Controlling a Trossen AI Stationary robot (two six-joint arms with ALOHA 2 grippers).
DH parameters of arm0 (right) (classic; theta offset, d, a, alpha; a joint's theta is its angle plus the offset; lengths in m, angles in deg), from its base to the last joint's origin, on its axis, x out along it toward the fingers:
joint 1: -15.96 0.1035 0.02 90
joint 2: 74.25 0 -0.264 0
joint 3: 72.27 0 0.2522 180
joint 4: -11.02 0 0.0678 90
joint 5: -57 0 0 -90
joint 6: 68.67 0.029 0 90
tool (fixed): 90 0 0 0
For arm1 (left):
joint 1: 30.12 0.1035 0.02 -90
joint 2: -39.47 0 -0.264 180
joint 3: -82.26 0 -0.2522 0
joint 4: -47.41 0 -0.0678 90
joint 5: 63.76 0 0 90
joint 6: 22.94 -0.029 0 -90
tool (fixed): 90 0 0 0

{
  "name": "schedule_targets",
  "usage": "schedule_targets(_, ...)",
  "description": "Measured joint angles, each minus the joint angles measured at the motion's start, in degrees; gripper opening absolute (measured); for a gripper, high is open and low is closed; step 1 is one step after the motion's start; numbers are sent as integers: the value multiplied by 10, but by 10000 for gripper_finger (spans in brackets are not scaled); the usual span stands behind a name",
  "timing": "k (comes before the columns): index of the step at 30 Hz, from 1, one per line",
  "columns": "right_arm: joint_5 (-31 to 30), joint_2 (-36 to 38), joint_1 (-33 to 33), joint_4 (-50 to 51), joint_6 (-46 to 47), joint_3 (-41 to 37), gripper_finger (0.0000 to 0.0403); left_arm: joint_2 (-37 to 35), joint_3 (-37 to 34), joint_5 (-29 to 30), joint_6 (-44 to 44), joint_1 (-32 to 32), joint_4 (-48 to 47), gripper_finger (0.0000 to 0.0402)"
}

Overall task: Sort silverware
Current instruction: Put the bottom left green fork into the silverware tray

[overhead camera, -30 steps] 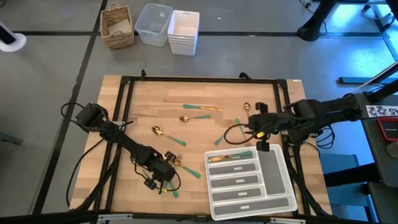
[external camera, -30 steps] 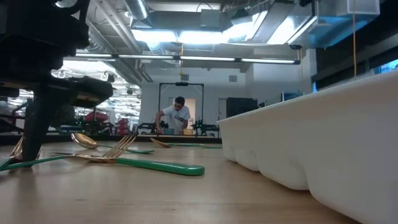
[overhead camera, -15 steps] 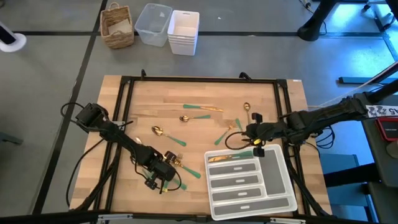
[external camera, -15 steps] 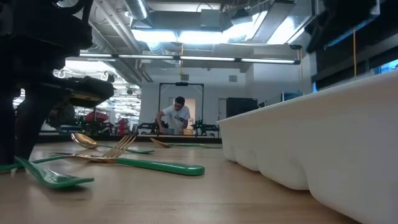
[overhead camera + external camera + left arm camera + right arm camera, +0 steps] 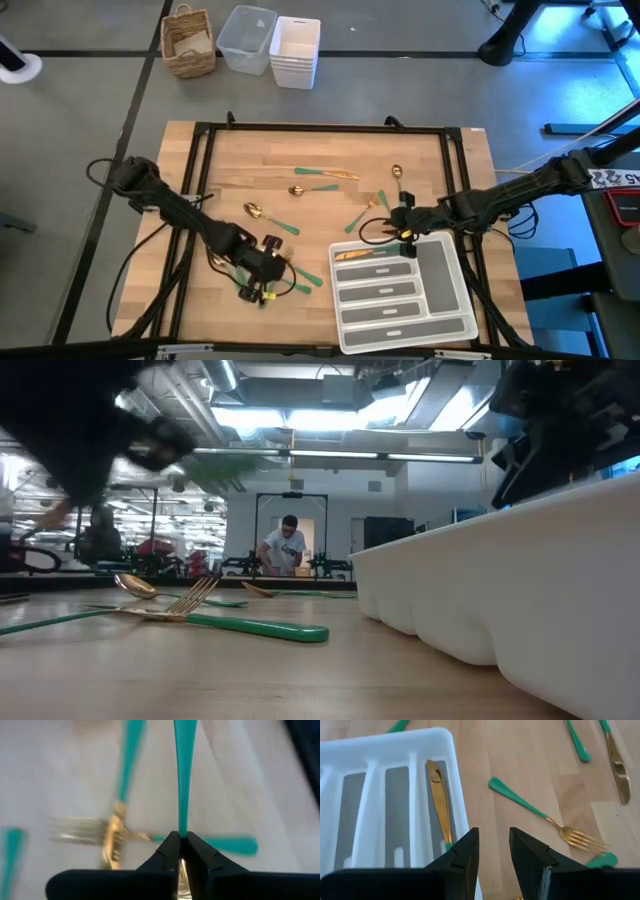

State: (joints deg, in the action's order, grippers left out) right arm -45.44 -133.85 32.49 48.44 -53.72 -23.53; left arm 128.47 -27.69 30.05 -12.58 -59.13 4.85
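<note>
White tray [image 5: 447, 283] holds one knife [image 5: 440, 800]; rest of silverware [image 5: 312, 189] left on surface [image 5: 250, 160]. Left tool [image 5: 181, 851] clenched on green handle [image 5: 182, 775]; right tool [image 5: 492, 847] released, empty.

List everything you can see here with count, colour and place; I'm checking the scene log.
Silverware: about ten visible, gold heads with green handles, most scattered on the table, one lying in the tray, one held by the left gripper.
Tray: one, white, table's near right corner.
Table: one, light wood.
Basket: one, wicker, floor beyond table.
Bins: clear and white, beside the basket.
Person: one, far background.
Left gripper: shut on a green handle, near left.
Right gripper: open, over tray's edge.
</note>
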Motion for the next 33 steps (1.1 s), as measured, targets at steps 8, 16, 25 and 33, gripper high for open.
schedule_targets(8,-25,-2,0,-1,-4,-8,111,-11,7,54,-69,81,165,5)
schedule_targets(16,-70,-2,0,2,-4,-8,111,62,8,-3,-116,157,432,9)
schedule_targets(25,-57,-2,0,24,-53,-8,111,198,79,-51,-11,144,567,10)
schedule_targets(33,-68,21,0,59,-96,-7,111,293,171,-49,-1,113,526,10)
